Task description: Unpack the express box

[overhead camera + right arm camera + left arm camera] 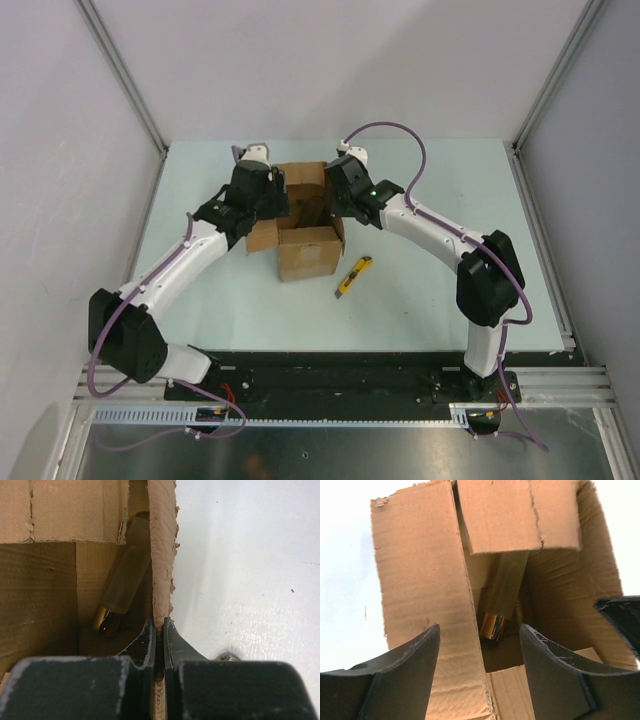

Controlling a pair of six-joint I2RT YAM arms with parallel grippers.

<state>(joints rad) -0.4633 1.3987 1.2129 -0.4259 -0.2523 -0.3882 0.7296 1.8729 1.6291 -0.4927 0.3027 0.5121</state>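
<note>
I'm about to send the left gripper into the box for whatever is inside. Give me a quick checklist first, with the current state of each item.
1. express box opened: ok, its flaps are folded out.
2. right gripper steadying the box: ok, shut on a cardboard edge at the box's side.
3. left gripper ready to grasp: ok, fingers apart, facing the opening.
4. Contents located: ok, a tan cylinder with a gold end leans inside.
5. Path to the cylinder: not ok, one flap overhangs its far end; the gold end and most of the tan body are exposed.
6. utility knife out of the way: ok, on the table apart from the box. Blade state: cannot tell.
</note>
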